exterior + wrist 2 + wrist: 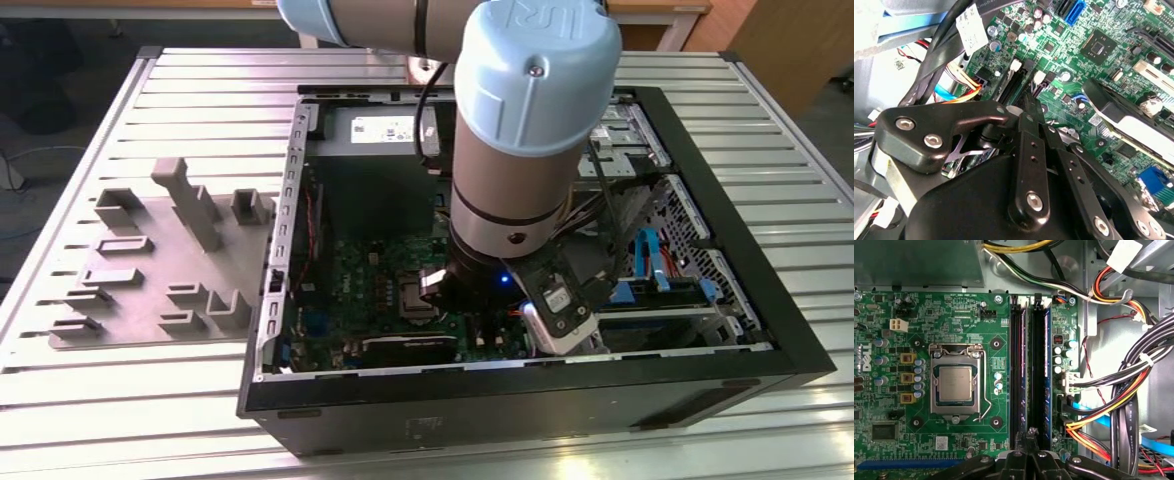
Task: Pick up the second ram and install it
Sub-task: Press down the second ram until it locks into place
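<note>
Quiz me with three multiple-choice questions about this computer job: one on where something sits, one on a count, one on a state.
1. The grey fixture tray lies: A) at the exterior view's left of the computer case; B) inside it; C) on top of it.
2. Long black memory slots beside the processor: A) one; B) two; C) four.
3. The fingers are: A) spread wide; B) closed together; C) gripping a cable.
A: it lies outside, left of the case. C: four run side by side. B: their tips meet.
</note>
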Robot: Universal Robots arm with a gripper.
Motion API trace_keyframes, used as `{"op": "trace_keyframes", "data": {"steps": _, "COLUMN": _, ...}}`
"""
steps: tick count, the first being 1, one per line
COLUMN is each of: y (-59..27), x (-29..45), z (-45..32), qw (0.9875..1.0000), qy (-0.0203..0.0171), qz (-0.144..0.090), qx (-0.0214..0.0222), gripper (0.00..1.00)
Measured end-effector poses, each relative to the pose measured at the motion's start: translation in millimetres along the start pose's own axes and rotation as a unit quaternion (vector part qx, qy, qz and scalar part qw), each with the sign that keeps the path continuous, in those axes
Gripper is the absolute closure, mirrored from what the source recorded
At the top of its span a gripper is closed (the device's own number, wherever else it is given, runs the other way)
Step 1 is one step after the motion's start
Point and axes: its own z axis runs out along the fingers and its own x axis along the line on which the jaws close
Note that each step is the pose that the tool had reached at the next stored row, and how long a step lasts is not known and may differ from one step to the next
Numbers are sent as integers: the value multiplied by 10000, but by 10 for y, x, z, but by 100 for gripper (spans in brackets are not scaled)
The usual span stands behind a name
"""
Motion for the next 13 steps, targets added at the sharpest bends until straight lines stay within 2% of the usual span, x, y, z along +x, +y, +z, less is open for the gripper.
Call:
{"op": "trace_keyframes", "data": {"steps": 7, "y": 1, "x": 0, "z": 3, "qw": 10000, "qy": -1, "qz": 0, "qx": -5, "gripper": 89}}
{"op": "trace_keyframes", "data": {"steps": 9, "y": 6, "x": -2, "z": -28, "qw": 10000, "qy": -5, "qz": 1, "qx": -20, "gripper": 89}}
{"op": "trace_keyframes", "data": {"steps": 11, "y": 4, "x": -5, "z": -100, "qw": 10000, "qy": -1, "qz": 0, "qx": -3, "gripper": 89}}
{"op": "trace_keyframes", "data": {"steps": 13, "y": 6, "x": -8, "z": -160, "qw": 10000, "qy": -1, "qz": 1, "qx": -4, "gripper": 89}}
